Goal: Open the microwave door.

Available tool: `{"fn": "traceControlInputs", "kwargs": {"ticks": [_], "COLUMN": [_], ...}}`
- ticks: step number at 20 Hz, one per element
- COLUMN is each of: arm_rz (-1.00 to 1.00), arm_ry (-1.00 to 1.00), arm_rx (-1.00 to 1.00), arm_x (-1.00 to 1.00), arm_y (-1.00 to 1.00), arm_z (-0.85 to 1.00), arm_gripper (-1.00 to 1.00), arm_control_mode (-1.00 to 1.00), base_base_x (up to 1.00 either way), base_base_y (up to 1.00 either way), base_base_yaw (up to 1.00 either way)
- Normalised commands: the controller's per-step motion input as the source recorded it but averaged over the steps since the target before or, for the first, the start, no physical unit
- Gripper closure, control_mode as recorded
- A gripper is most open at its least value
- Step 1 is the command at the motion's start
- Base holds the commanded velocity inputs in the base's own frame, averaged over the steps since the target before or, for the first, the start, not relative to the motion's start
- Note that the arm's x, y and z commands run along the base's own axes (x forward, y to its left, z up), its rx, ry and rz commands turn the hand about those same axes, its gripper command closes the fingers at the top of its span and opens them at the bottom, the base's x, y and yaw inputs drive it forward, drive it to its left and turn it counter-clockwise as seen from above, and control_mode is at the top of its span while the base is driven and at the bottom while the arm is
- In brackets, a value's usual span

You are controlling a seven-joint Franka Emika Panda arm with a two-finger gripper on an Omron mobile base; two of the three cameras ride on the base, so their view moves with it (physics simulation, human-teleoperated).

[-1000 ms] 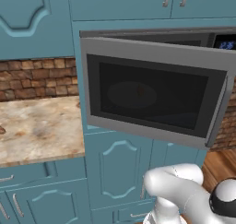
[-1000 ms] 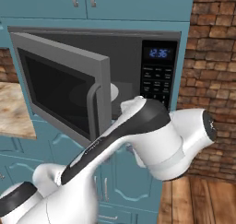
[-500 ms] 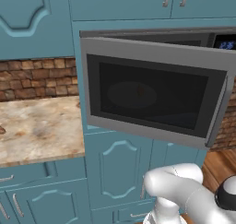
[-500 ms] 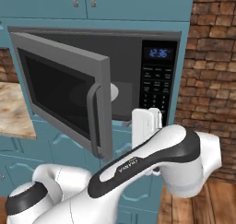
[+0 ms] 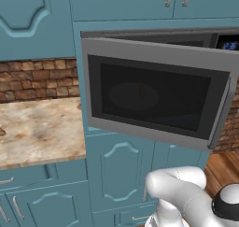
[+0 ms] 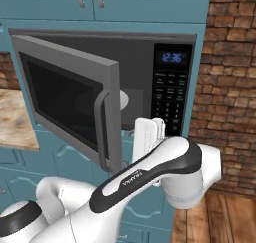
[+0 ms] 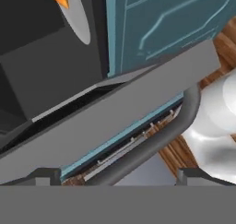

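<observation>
The microwave point(image 6: 170, 87) is built into teal cabinets, with a black keypad and blue display on its right. The microwave door point(image 5: 154, 100) stands partly open, hinged at the left, its curved grey handle point(image 6: 102, 132) on the free edge. In the hand view the door's free edge point(image 7: 115, 121) and the handle bar point(image 7: 156, 142) run diagonally just above my fingertips point(image 7: 44, 176). My gripper point(image 7: 120, 177) is open, and its white hand point(image 6: 150, 123) points left below the oven's opening, right of the handle. A grey turntable plate point(image 7: 76, 15) holds something orange.
A beige stone counter point(image 5: 37, 132) lies to the left, backed by brick. Teal cabinet doors point(image 5: 121, 174) sit below the microwave and more above. A brick wall point(image 6: 225, 87) rises on the right over wooden floor point(image 6: 220, 217). My arm's elbow point(image 6: 190, 172) bulks low right.
My arm's elbow has swung down and slightly to the left while the hand moved down to just below the opening. The door's angle looks unchanged.
</observation>
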Motion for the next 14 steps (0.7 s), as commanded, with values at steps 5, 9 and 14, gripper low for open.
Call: {"fn": "traceControlInputs", "kwargs": {"ticks": [5,9,14], "arm_rz": [0.08,0.06,0.05], "arm_ry": [0.06,0.04,0.02], "arm_rx": [0.03,0.02,0.03], "arm_x": [0.25,0.26,0.22], "arm_y": [0.0,0.0,0.0], "arm_z": [0.0,0.0,0.0], "arm_gripper": [-1.0,-1.0,-1.0], "arm_control_mode": [-1.0,-1.0,-1.0], "base_base_x": [0.0,0.0,0.0], "base_base_y": [0.0,0.0,0.0], "base_base_yaw": [0.0,0.0,0.0]}}
